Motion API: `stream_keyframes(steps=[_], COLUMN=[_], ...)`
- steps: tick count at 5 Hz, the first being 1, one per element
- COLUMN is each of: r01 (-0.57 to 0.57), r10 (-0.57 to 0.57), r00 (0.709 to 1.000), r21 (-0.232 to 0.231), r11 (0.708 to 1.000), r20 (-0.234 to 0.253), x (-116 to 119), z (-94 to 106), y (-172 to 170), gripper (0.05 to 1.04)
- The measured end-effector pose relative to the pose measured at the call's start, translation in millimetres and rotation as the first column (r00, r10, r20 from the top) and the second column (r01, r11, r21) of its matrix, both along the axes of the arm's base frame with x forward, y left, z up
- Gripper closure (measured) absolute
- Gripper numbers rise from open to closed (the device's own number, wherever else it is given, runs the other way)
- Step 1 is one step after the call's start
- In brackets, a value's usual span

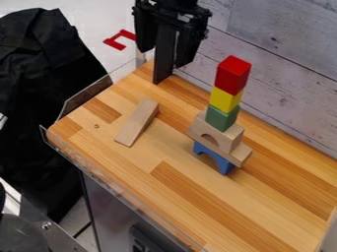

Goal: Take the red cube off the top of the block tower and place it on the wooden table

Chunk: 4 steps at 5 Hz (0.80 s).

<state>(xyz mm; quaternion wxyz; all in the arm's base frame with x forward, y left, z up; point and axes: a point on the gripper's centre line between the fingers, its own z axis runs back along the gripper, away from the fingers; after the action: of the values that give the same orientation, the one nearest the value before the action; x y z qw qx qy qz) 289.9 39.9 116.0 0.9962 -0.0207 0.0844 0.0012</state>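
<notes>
Here, block tower (pixel 221 118) stands outside jaws, nearby; jaws spread wide, gripping no block.

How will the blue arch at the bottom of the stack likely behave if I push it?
The blue arch looks like a solid block, so probably stiff. It may drag more than its size suggests, since a plank, a plain arch and the green, yellow and red blocks weigh on it. That tall, narrow load could topple easily.
</notes>
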Motion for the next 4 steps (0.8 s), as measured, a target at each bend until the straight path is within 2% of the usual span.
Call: stream_keyframes(steps=[1, 2, 3, 4], r01=[0.000, -0.009, -0.012, -0.008], r10=[0.000, 0.008, 0.011, 0.008], r00=[0.999, 0.998, 0.999, 1.000], r21=[-0.005, -0.016, -0.028, -0.021], r11=[1.000, 1.000, 1.000, 1.000], r20=[-0.035, -0.060, -0.041, 0.026], x=[-3, -6, -7, -7], z=[-9.2, -8.8, 0.2, 20.4], y=[-1, -3, -6, -9], gripper=[0.083, 0.083, 0.083, 0.083])
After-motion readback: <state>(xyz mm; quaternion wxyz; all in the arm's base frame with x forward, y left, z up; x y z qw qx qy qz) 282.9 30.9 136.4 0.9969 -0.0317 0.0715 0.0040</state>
